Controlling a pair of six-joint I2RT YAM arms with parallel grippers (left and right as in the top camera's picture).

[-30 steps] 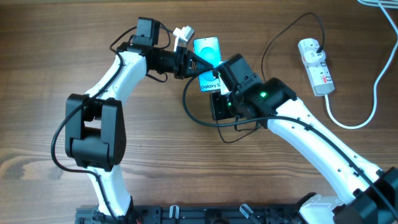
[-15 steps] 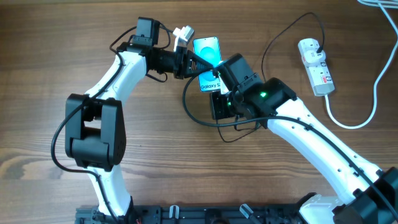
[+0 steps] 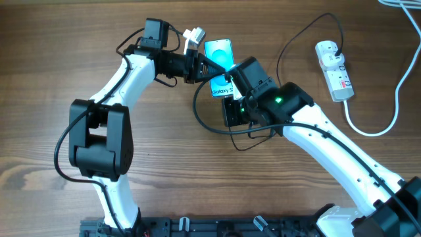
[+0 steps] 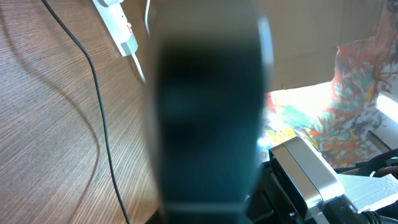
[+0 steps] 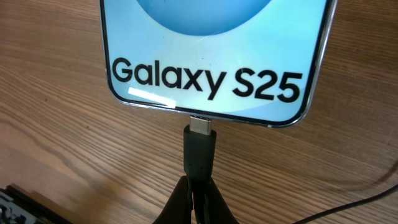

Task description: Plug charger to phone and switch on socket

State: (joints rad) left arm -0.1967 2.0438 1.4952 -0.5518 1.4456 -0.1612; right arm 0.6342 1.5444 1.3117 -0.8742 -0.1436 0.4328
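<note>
The phone (image 3: 219, 58) is held above the wooden table by my left gripper with its turquoise screen up; its lower edge with "Galaxy S25" fills the right wrist view (image 5: 211, 56). My right gripper (image 5: 198, 196) is shut on the charger's dark plug (image 5: 199, 149), whose metal tip meets the phone's bottom port. The black cable (image 3: 289, 46) runs to the white adapter in the socket (image 3: 334, 69). My left gripper (image 3: 204, 66) is at the phone's left side; its view shows a dark blurred shape (image 4: 205, 112) right in front of the camera, likely the phone, and its jaws are hidden.
The socket's thick white cord (image 3: 381, 128) loops at the right table edge. The black cable (image 4: 93, 93) and the socket (image 4: 115, 22) show in the left wrist view. A black rail (image 3: 197, 227) runs along the table's front edge.
</note>
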